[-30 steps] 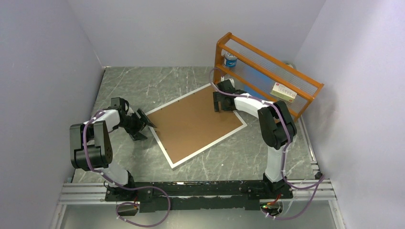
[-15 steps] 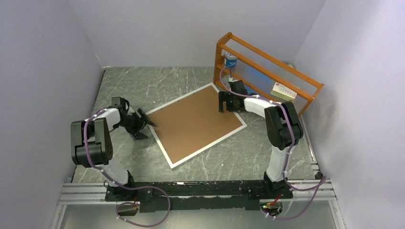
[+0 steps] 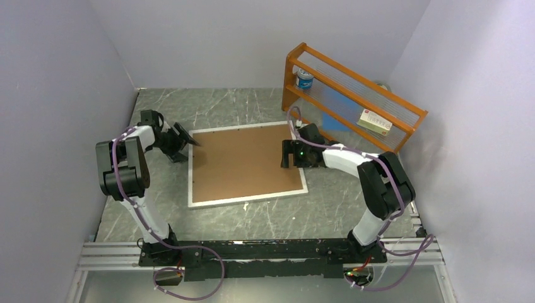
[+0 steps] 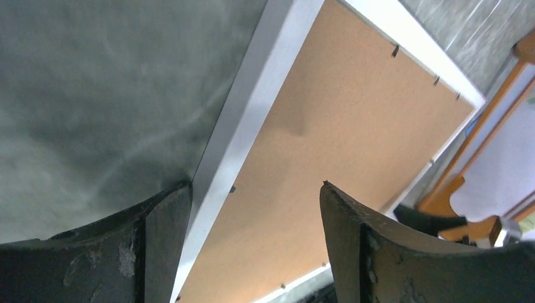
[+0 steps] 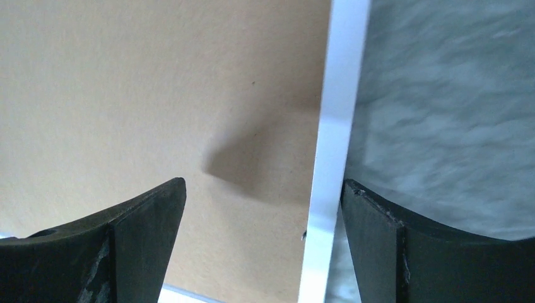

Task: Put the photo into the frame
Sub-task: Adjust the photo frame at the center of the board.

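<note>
The white frame (image 3: 246, 199) lies flat on the table, filled by a plain brown backing board (image 3: 243, 161). The photo is hidden. My left gripper (image 3: 183, 140) is open at the frame's far left corner. In the left wrist view the gripper (image 4: 253, 186) straddles the white frame (image 4: 252, 107), one finger against its outer edge, the other over the board (image 4: 353, 120). My right gripper (image 3: 289, 155) is open on the frame's right side. In the right wrist view the gripper (image 5: 262, 182) straddles the frame (image 5: 337, 113) likewise, one finger over the board (image 5: 126, 95).
An orange wooden rack (image 3: 353, 95) stands at the back right, just behind the right arm, holding a small can (image 3: 304, 79) and a box (image 3: 375, 120). Pale walls close in the grey marbled table (image 3: 164, 107) on three sides.
The frame has turned from lying diagonally to lying square to the table. The left gripper moved away with its corner, the right gripper came nearer. Both stayed open.
</note>
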